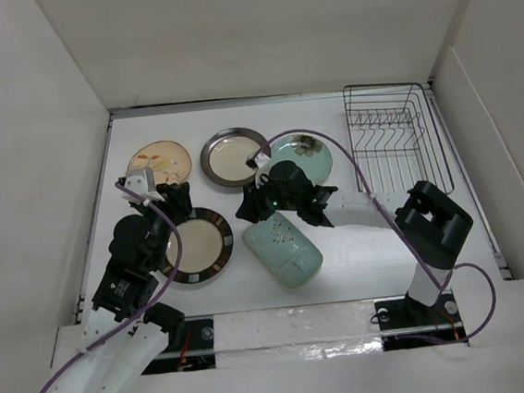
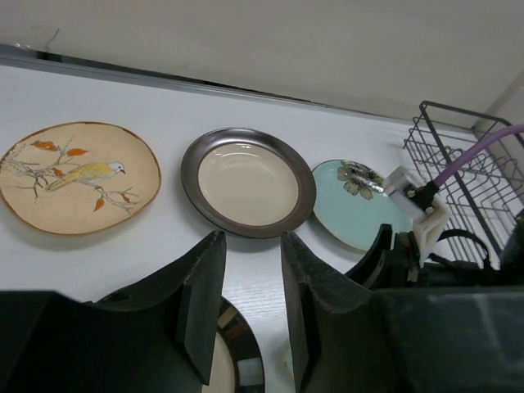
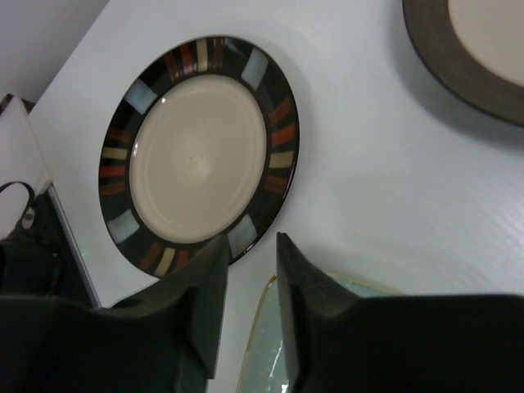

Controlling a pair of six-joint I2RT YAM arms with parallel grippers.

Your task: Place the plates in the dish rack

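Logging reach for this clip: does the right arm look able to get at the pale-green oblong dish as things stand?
Probably yes: the right hand hangs open at the far end of the oblong dish, and nothing lies on it. The left hand is off over the patterned-rim plate.

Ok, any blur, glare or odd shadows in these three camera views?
Top external: evenly lit and sharp. Left wrist: left fingers dark and slightly soft, sheen on the grey-rimmed plate. Right wrist: right fingers blurred, patterned-rim plate clearer.

White table point(image 1: 361, 261): five plates point(image 1: 158, 160) point(image 1: 233, 157) point(image 1: 315, 150) point(image 1: 202, 246) point(image 1: 286, 248) lying flat, dish rack point(image 1: 394, 124) far right.
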